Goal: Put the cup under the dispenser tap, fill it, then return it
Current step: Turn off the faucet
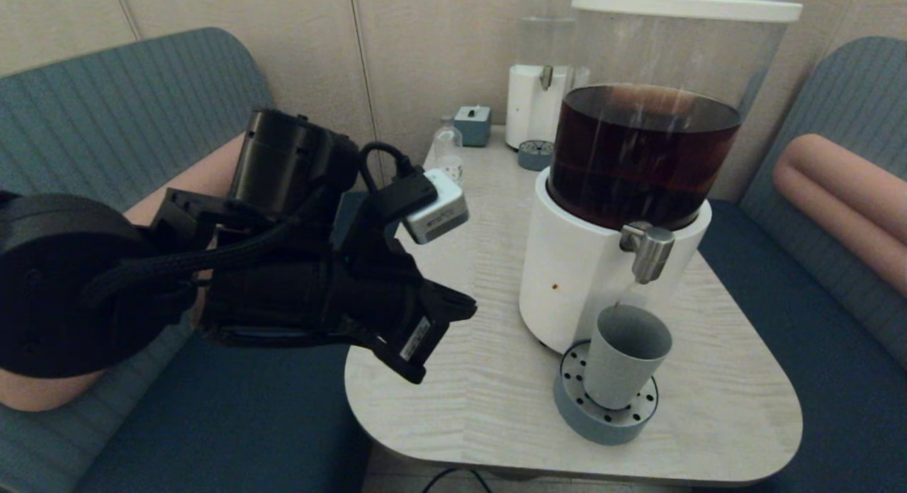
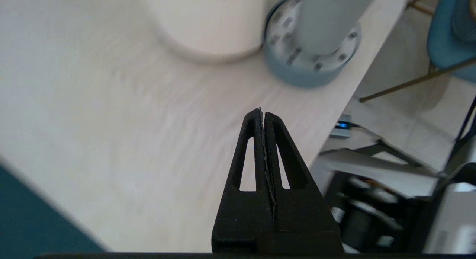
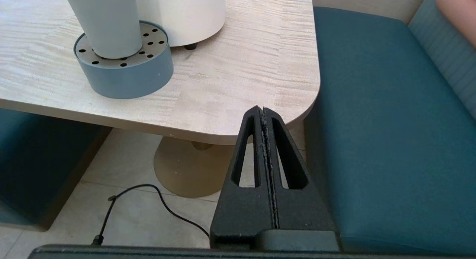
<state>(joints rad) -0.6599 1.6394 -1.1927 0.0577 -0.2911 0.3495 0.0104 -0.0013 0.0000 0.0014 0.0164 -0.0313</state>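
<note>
Nearest me, my left gripper (image 2: pixel 263 115) hangs above the near-left part of the table (image 1: pixel 489 401), fingers pressed flat together with nothing between them; from the cup it sits out at about 9 o'clock, well apart. My right gripper (image 3: pixel 263 112) is parked off the table's near-right corner, low, over the floor beside the blue bench (image 3: pixel 375 114), also clamped together and empty; it does not show in the head view. Next out, the cup (image 1: pixel 623 355) stands on the round drip tray (image 1: pixel 570 408), upright, its mouth just below the dispenser tap (image 1: pixel 648 252). I can't see any liquid inside it, and no stream shows from the spout. Behind, at 12 o'clock, the tank (image 1: pixel 641 149) is about half full of dark liquid; a smaller dispenser (image 1: pixel 542 89) stands farther back. I judge placing is done and filling is the step in hand. Next move calls for my left arm to reach the tap's lever at roughly 2 to 3 o'clock from the gripper and work it, keeping clear of the cup so it doesn't topple.
</note>
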